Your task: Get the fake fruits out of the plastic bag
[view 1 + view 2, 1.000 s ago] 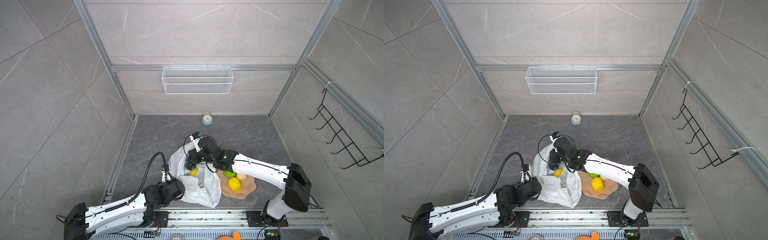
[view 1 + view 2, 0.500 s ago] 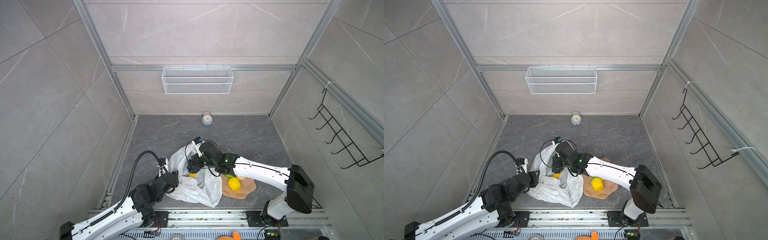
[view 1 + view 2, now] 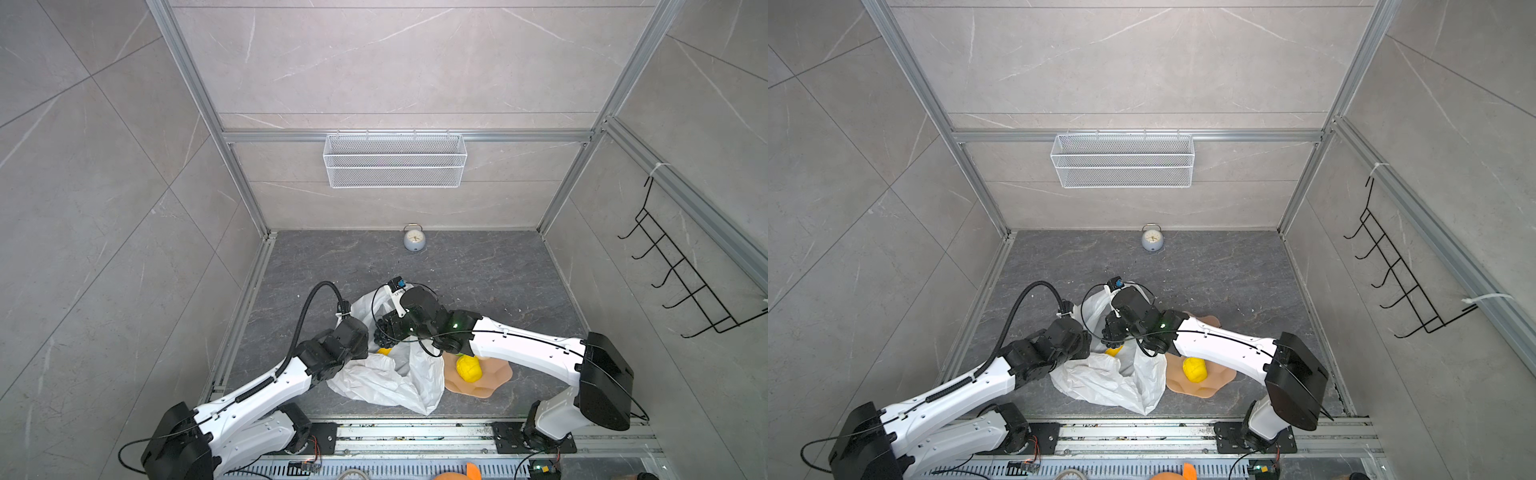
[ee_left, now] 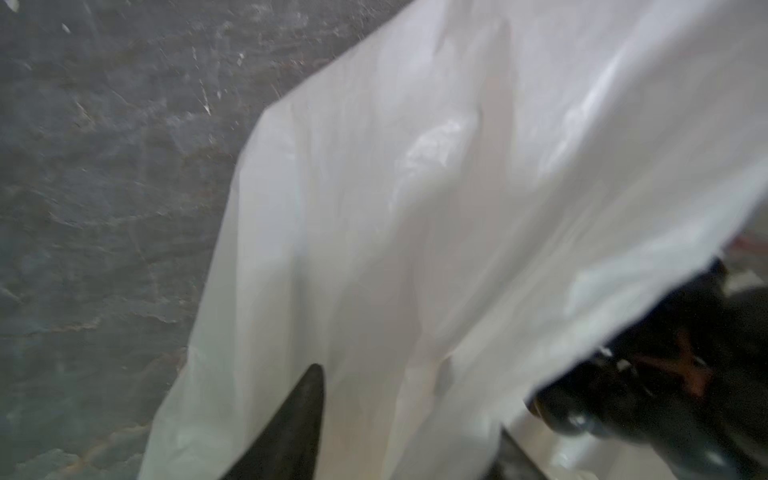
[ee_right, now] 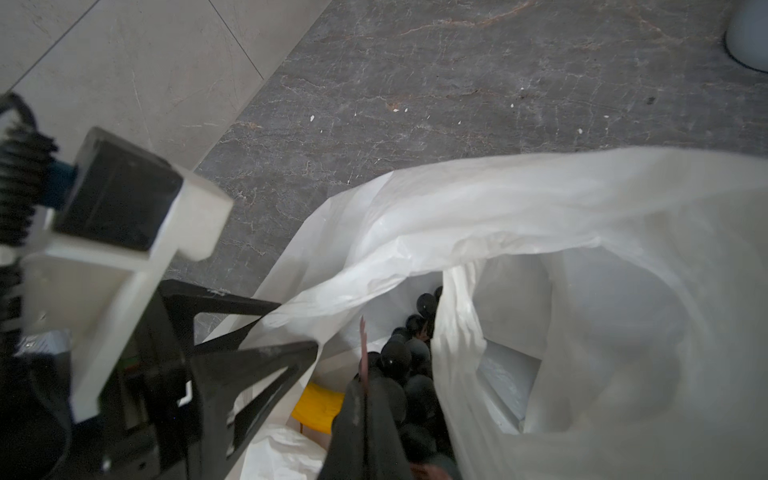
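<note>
Folds of the white bag (image 3: 386, 382) spread over the grey floor (image 3: 478, 270) nearest the front rail (image 3: 415, 432), with its mouth at the far end. Touching the bag's right side sits the pink bowl (image 3: 494, 380), and a yellow fruit (image 3: 468, 369) lies inside it, already out of the bag.

The left gripper (image 5: 297, 326) is at the bag's left rim. Its jaws stand partly apart, and the thin film runs through the gap between the fingers (image 4: 307, 415).

Just beside it, the right gripper (image 5: 365, 382) reaches across the middle into the bag's mouth. Its jaws are together, clamped on the thin brown stem (image 5: 362, 332) of the grapes (image 5: 411, 361). The dark bunch hangs there with white film on both sides. In both top views the bunch shows at the mouth, under the right gripper. A banana (image 5: 318, 409) lies lower in the bag, beside the grapes and partly hidden by the fingers.

Well apart from all this, the clock (image 3: 414, 241) stands upright by the back wall (image 3: 395, 208). Above it a wire basket (image 3: 395, 162) hangs on that wall, and a black hook rack (image 3: 681, 270) hangs to the right.
</note>
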